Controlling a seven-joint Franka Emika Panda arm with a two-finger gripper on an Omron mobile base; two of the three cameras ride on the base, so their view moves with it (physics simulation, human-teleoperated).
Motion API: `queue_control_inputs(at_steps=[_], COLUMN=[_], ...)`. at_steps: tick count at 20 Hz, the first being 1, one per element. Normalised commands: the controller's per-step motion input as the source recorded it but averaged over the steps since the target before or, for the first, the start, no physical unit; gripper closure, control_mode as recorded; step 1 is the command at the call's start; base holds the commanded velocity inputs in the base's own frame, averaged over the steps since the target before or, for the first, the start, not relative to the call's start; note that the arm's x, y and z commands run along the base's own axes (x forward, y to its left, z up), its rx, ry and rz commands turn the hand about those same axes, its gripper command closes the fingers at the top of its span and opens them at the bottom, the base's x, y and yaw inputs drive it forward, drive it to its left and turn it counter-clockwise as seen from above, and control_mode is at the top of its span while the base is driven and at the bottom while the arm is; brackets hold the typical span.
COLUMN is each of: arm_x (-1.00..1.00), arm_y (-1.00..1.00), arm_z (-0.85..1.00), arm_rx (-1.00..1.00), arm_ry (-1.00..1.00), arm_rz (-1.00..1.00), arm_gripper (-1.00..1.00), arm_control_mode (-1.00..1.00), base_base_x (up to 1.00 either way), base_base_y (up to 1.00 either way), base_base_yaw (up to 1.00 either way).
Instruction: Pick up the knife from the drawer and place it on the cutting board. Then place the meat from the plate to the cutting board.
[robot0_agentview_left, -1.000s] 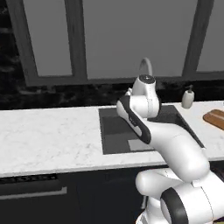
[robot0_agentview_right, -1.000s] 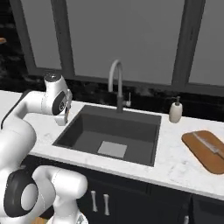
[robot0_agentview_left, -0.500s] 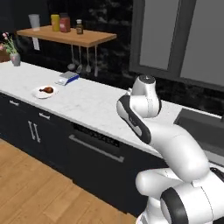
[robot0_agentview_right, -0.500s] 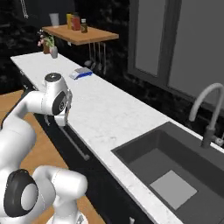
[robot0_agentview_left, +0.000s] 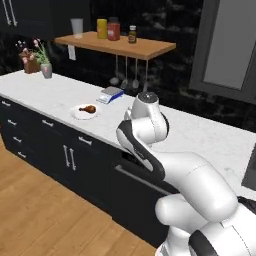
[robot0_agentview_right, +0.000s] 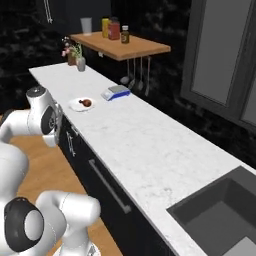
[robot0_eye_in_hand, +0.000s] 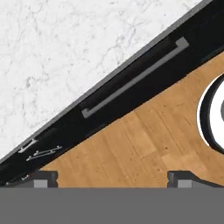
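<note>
A round white plate (robot0_agentview_left: 80, 113) lies on the marble counter, left of my arm, with the small reddish-brown meat (robot0_agentview_left: 88, 108) on it. From the right base the plate (robot0_agentview_right: 79, 105) and meat (robot0_agentview_right: 87, 103) sit beyond my arm's upper joint. My gripper (robot0_eye_in_hand: 113, 178) points down over the wooden floor in front of the cabinets. It is open with nothing between its fingertips (robot0_eye_in_hand: 43, 176). The knife, the drawer and the cutting board are out of view.
A small blue-grey scale (robot0_agentview_left: 111, 94) lies behind the plate. A flower vase (robot0_agentview_left: 45, 70) stands far left under a wooden wall shelf (robot0_agentview_left: 120, 46) with jars. The sink (robot0_agentview_right: 220, 215) is at lower right. A long cabinet handle (robot0_eye_in_hand: 135, 78) runs under the counter edge.
The whole picture has shifted: the base has swung left along the counter, so the sink has slid off to the right and the plate with the meat has come closer. The gripper stays open.
</note>
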Motion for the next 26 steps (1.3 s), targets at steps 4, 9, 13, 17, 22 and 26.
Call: queue_control_inputs(at_steps=[4,9,13,17,22,26], arm_x=[0.0,0.0,0.0,0.0,0.0,0.0], arm_y=[0.0,0.0,0.0,0.0,0.0,0.0], arm_z=[0.0,0.0,0.0,0.0,0.0,0.0], arm_rx=[0.0,0.0,0.0,0.0,0.0,0.0], arm_ry=[0.0,0.0,0.0,0.0,0.0,0.0], arm_rz=[0.0,0.0,0.0,0.0,0.0,0.0], arm_gripper=[-1.0,-1.0,-1.0,-1.0,-1.0,-1.0], arm_control_mode=[1.0,1.0,1.0,1.0,1.0,1.0], base_base_x=[1.0,0.55,-0.03,0.23,0.27,0.0], base_base_y=[1.0,1.0,1.0,1.0,1.0,0.93], base_base_yaw=[-0.52,-0.5,-0.37,-0.48,-0.65,-0.6])
